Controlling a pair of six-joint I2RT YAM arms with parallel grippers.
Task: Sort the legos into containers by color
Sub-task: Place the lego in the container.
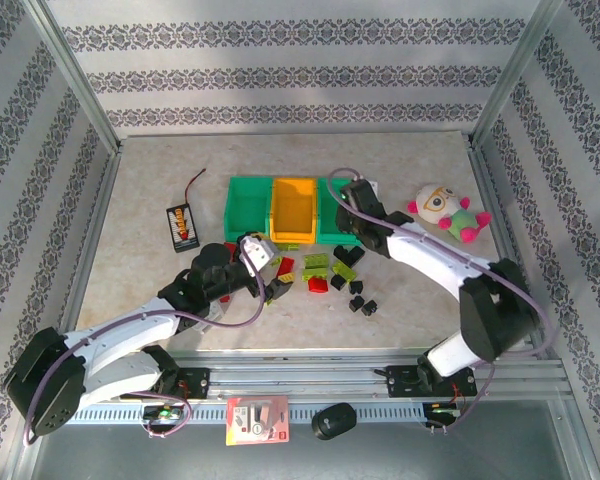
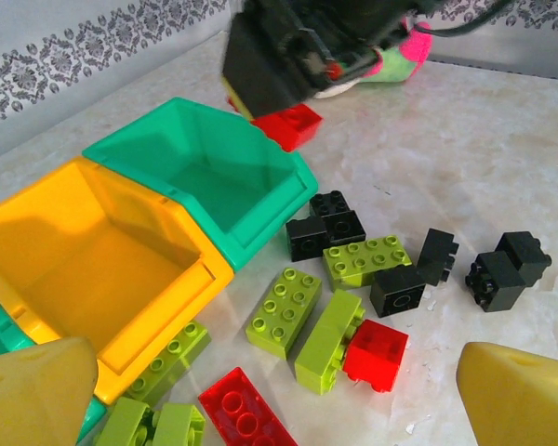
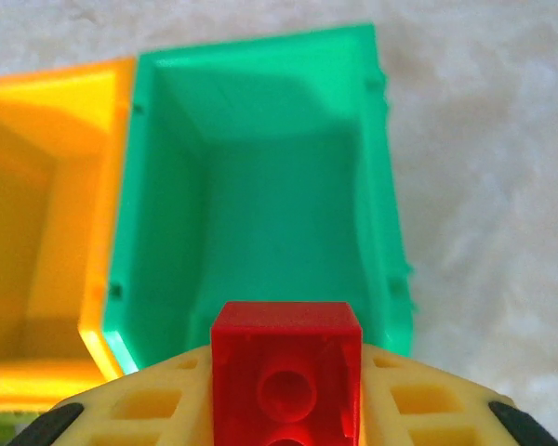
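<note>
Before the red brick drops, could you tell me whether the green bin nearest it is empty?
Empty: both wrist views show the green bin with a bare floor and no bricks inside.

Red lego, teal-green bin

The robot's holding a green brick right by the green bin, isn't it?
Not quite. The brick pinched in the right fingers is red, not green. The right wrist view shows it, right by the green bin.
</note>
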